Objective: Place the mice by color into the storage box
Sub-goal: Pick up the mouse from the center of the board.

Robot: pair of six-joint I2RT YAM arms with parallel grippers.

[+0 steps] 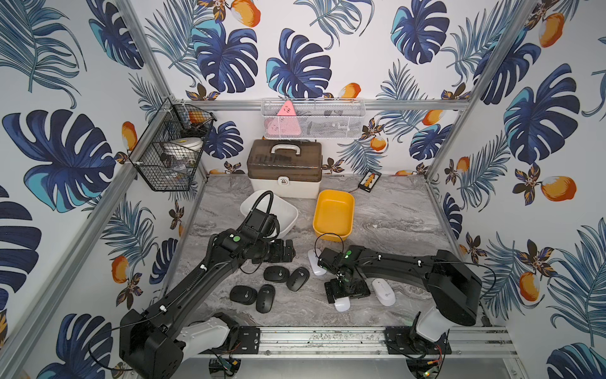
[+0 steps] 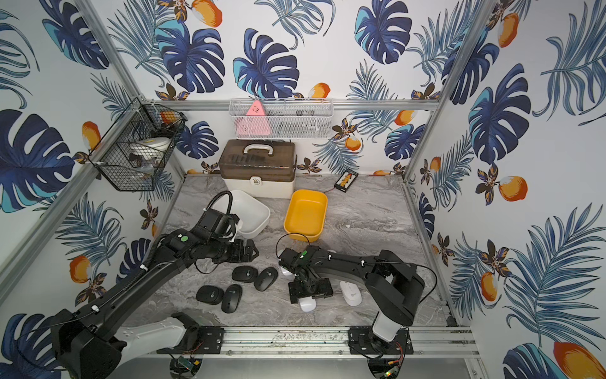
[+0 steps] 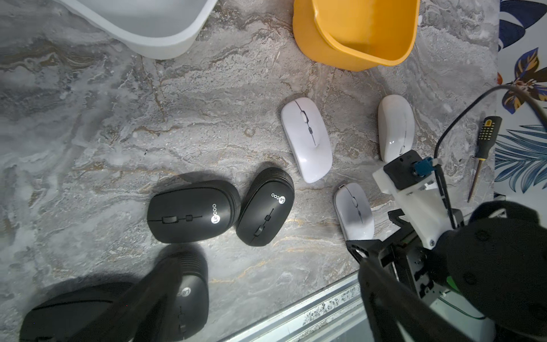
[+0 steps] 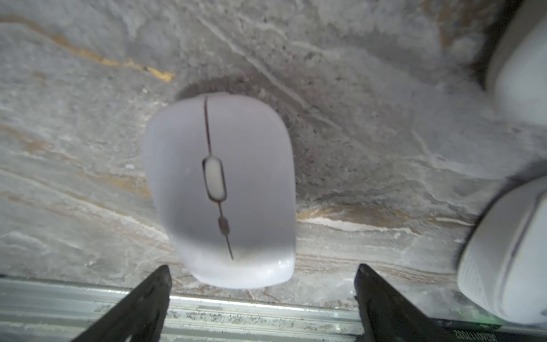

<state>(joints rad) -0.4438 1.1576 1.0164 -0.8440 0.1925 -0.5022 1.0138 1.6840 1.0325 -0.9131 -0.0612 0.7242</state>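
Several black mice [image 1: 274, 274] [image 3: 192, 211] lie clustered at the table's front centre. To their right lie white mice [image 1: 383, 291] [image 3: 306, 139], one partly under the right arm. My right gripper [image 1: 339, 295] [image 4: 263, 269] hangs open, pointing down over a white mouse [image 1: 342, 305] [image 4: 222, 189] by the front rail, fingers either side and clear of it. My left gripper [image 1: 290, 251] [image 3: 269, 266] is open and empty, behind the black mice. An empty yellow storage box [image 1: 333, 213] and a white storage box [image 1: 285, 210] stand further back.
A brown-lidded case [image 1: 284, 170] stands against the back wall, with a small black and yellow device [image 1: 370, 180] to its right. Black [image 1: 170, 147] and white [image 1: 313, 119] wire baskets hang on the walls. A screwdriver [image 3: 482, 154] lies near the right wall. An aluminium rail [image 1: 328, 338] borders the front.
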